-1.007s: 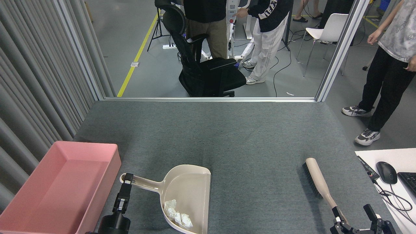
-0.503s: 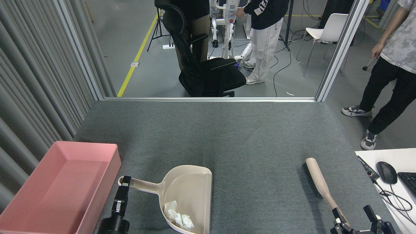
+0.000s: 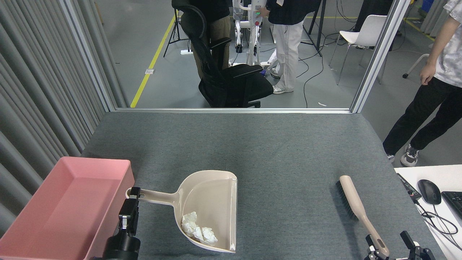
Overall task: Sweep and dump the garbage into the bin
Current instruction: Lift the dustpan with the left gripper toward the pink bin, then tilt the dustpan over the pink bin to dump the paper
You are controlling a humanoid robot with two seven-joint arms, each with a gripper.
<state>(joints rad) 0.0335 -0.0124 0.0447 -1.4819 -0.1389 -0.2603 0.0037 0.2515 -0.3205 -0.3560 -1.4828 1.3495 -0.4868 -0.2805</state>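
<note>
Two crumpled white wads of garbage [image 3: 199,230] lie in the rear corner of a beige dustpan [image 3: 213,202]. My left gripper [image 3: 132,195] is shut on the end of the dustpan's handle, right beside the near wall of the pink bin [image 3: 43,216], which stands at the table's left front. The bin's inside shows nothing in it. At the bottom right, my right gripper [image 3: 389,245] stands open, with the handle tip of a beige brush [image 3: 355,204] lying below its fingers.
The brush lies on the grey felt table [image 3: 252,144]. A white desk with a mouse [image 3: 429,191] and cables stands at the right. Ribbed grey panels line the left side. People, a black office chair [image 3: 231,79] and a white chair stand beyond the far edge.
The dustpan has risen and shifted left towards the bin, held by my left gripper. My right gripper has sunk a little lower in the view. The people in the background have moved.
</note>
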